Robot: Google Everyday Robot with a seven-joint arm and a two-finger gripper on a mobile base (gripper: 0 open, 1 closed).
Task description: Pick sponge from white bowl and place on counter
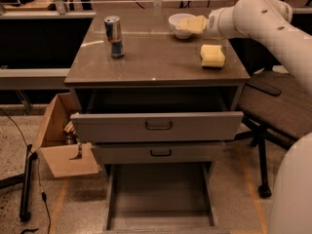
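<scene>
1. box (pixel 58 145): sits on the floor left of the cabinet, well clear of the work area. no hazard is expected here.

2. can (pixel 114 35): stands upright on the left part of the counter (pixel 156 62), well apart from the arm. it is at risk only if the arm makes a wide leftward sweep.

3. drawer (pixel 157 126): is pulled out below the counter's front edge. anything pushed forward off the counter probably drops into it.

4. bowl (pixel 175 23): stands at the back of the counter, right of centre. the gripper (pixel 189 24) sits directly in front of or over it; contact cannot be told. a sideways or downward move from here can tip the bowl or shove it toward the back edge.

5. gripper state: it carries nothing visible, and whether the claw is wide or narrow cannot be told.

6. sponge (pixel 213 56): lies flat on the counter near the right front corner, outside the bowl and apart from the gripper. the placement looks complete.

7. main risk: the sponge is light foam and near two edges. a low retreat of the arm (pixel 263 18) across that corner can brush it off toward the chair (pixel 278 101) or into the drawer. lifting clear before withdrawing avoids both faults.
</scene>
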